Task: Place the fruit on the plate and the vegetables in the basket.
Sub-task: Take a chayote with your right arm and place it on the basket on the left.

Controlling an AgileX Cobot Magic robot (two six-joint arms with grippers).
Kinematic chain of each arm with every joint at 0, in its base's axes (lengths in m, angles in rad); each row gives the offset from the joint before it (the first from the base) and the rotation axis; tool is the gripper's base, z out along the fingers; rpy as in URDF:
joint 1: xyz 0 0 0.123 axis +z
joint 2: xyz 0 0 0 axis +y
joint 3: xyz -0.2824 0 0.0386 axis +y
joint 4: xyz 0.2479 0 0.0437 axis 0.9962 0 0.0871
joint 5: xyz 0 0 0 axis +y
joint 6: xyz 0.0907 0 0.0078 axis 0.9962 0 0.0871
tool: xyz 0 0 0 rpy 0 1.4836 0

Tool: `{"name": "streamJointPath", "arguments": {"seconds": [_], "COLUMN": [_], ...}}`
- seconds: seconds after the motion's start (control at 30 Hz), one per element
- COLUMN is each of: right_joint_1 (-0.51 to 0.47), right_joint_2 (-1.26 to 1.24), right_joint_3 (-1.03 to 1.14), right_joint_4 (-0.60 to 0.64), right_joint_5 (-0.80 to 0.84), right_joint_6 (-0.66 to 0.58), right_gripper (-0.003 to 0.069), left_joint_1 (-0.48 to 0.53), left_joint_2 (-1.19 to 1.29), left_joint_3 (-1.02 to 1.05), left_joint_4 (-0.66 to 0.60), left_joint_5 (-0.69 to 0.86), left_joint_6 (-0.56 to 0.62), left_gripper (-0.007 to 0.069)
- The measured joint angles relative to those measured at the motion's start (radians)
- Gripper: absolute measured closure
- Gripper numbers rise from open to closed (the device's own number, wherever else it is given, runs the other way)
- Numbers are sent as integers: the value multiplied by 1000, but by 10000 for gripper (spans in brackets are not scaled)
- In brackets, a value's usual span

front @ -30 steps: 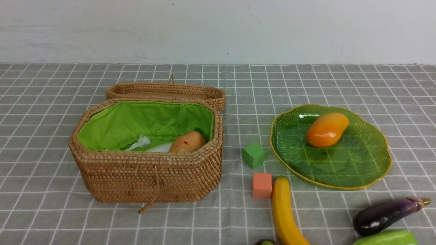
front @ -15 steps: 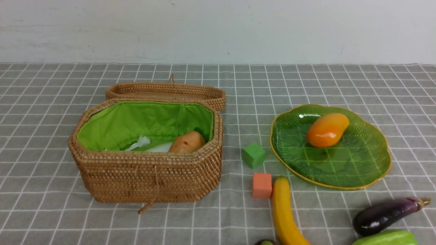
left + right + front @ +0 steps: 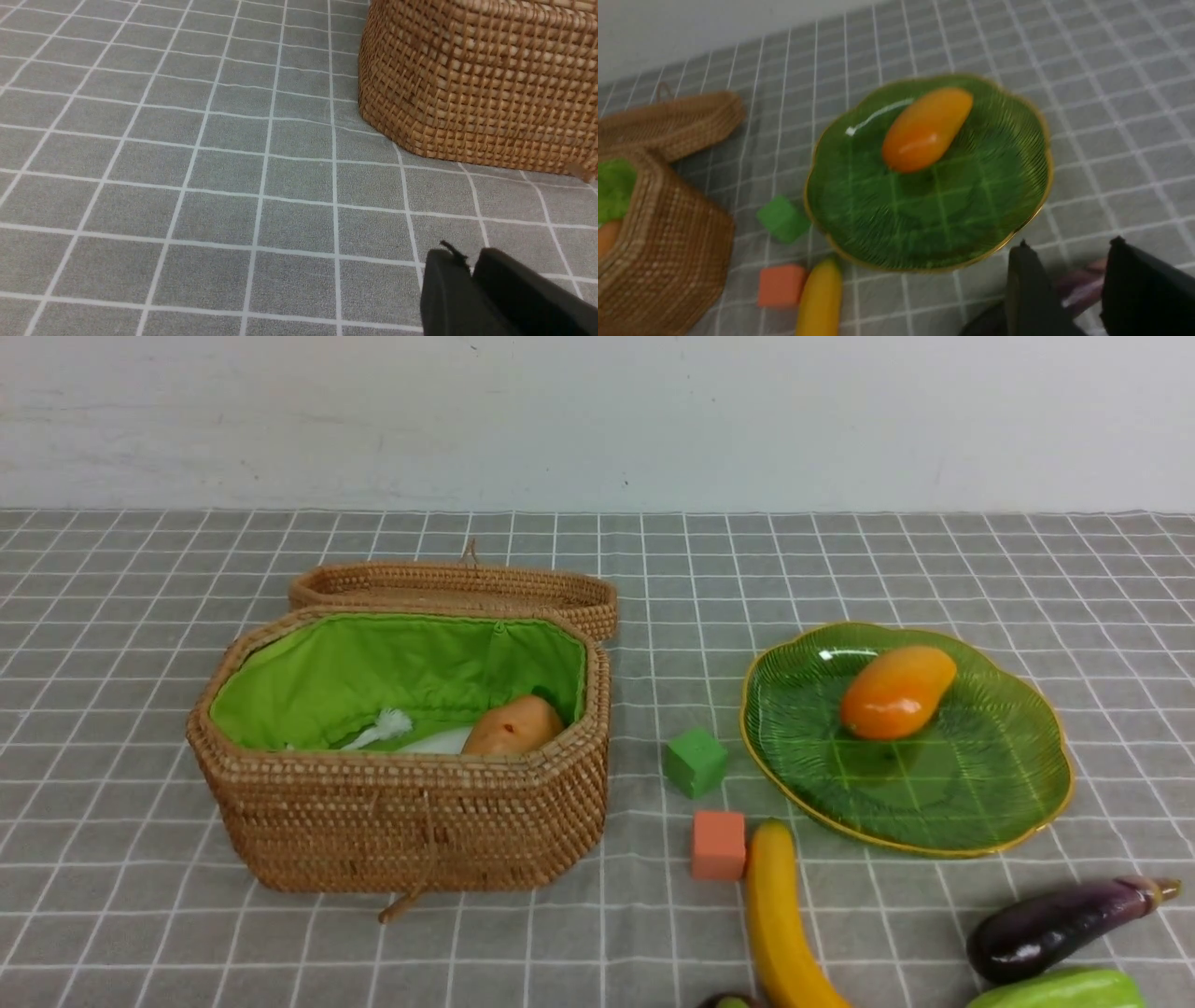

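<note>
Mango [image 3: 896, 691] on plate [image 3: 934, 789]; radish [image 3: 439, 740], potato [image 3: 513, 726] in basket [image 3: 401, 831]. Left to sort: banana [image 3: 780, 915], mangosteen [image 3: 728, 1001], eggplant [image 3: 1060, 922], gourd [image 3: 1060, 989], along table [image 3: 140, 915] near edge, right side. Right gripper [image 3: 1069, 242] spread over eggplant, empty; left gripper [image 3: 467, 254] narrow, empty, beside basket.

basket [image 3: 401, 821] and plate [image 3: 934, 803] on checked cloth [image 3: 121, 933]

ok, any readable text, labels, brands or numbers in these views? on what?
No readable text in any view.
basket: plain wicker, no label.
plate: ribbed pattern only.
green cube, orange cube: visible faces blank.
mango, banana, eggplant: no stickers seen.
</note>
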Motion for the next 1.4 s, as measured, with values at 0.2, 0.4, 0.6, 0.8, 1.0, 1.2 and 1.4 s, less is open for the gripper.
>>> {"name": "streamJointPath", "arguments": {"seconds": [0.2,0.4,0.6,0.8,1.0,1.2,1.4], "right_joint_1": [170,376,324,164,66,63,63], "right_joint_2": [169,411,517,518,501,496,496], "right_joint_3": [-11,-28,-86,-148,-70,4,90], "right_joint_4": [400,664,414,120,20,5,0], "right_joint_5": [89,113,210,314,285,175,62], "right_joint_6": [-487,-863,-745,-304,494,710,749], "right_gripper": [417,361,255,159,133,132,131], "left_joint_1": [0,0,0,0,0,0,0], "left_joint_2": [0,0,0,0,0,0,0], "left_joint_3": [0,0,0,0,0,0,0], "left_joint_4": [0,0,0,0,1,1,2], "left_joint_5": [-1,-1,-2,-2,-2,-2,-2], "left_joint_6": [0,0,0,0,0,0,0], "left_gripper": [540,533,531,529,525,523,519]}}
